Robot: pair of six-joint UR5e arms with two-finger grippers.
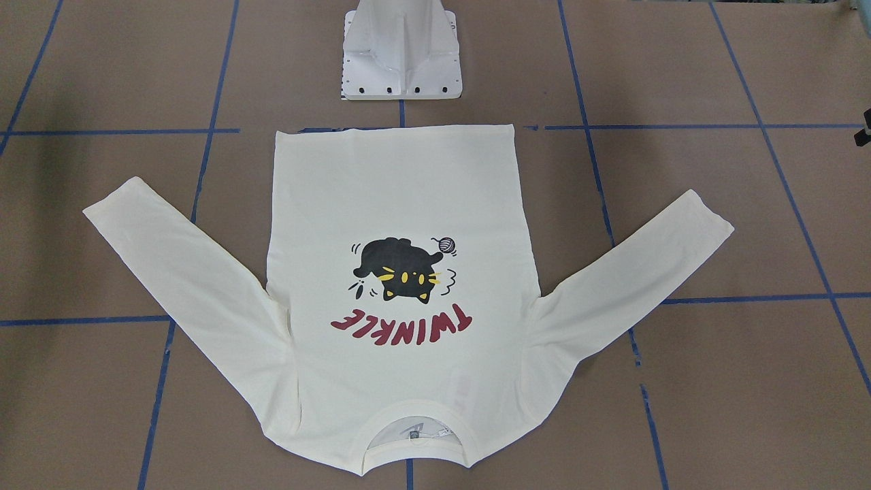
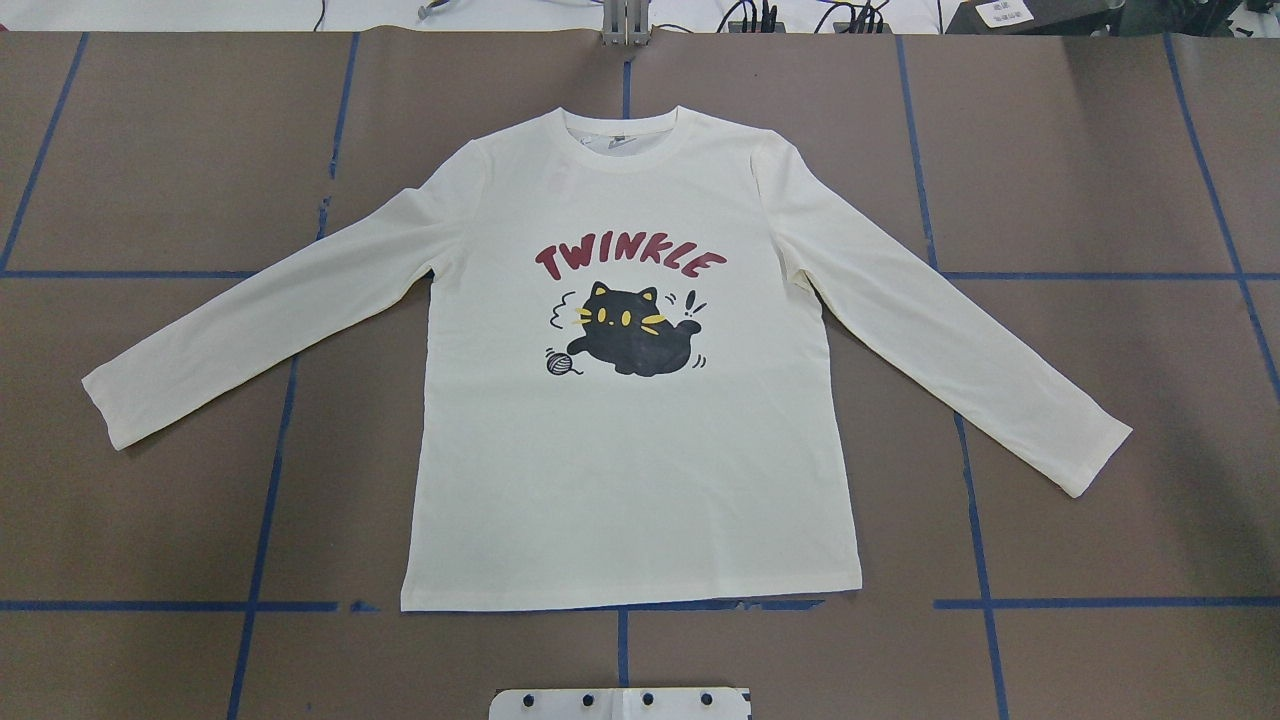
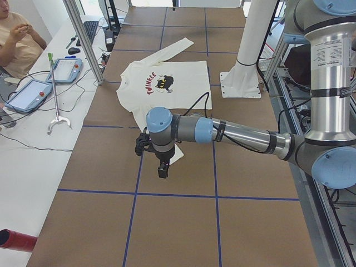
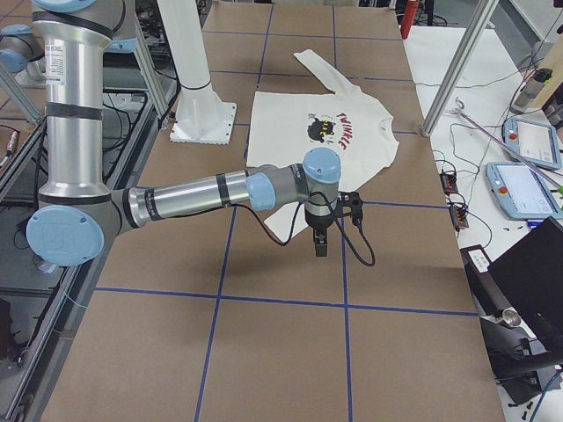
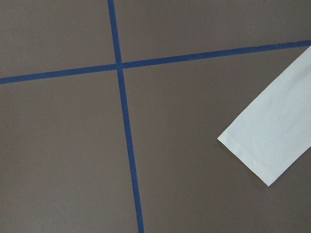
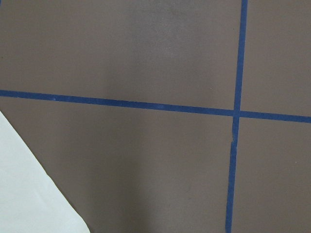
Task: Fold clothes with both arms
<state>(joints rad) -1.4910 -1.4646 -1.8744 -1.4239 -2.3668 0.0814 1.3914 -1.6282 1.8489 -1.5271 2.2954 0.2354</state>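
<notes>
While the cat-print T-shirt (image 2: 640, 450) lies flat, nothing grips it yet

Print up on the brown table (image 2: 150, 520), collar (image 2: 625, 150) away from the pedestal base (image 2: 620, 703). Left gripper (image 3: 162, 169) hangs just outside the left cuff (image 2: 108, 415), right gripper (image 4: 319, 246) beside the right cuff (image 2: 1095, 462). Jaws apart or together? Can't tell.

Between the black left pincer (image 3: 162, 169) and the black right pincer (image 4: 320, 246), the T-shirt (image 2: 640, 480) is cream-white, printed with a black cat (image 2: 630, 335) with yellow eyes and whiskers and dark red lettering (image 2: 630, 262). Beneath both pincers the bench (image 2: 1100, 150) is brown, crossed by a grid of blue tape lines (image 2: 980, 520)
</notes>
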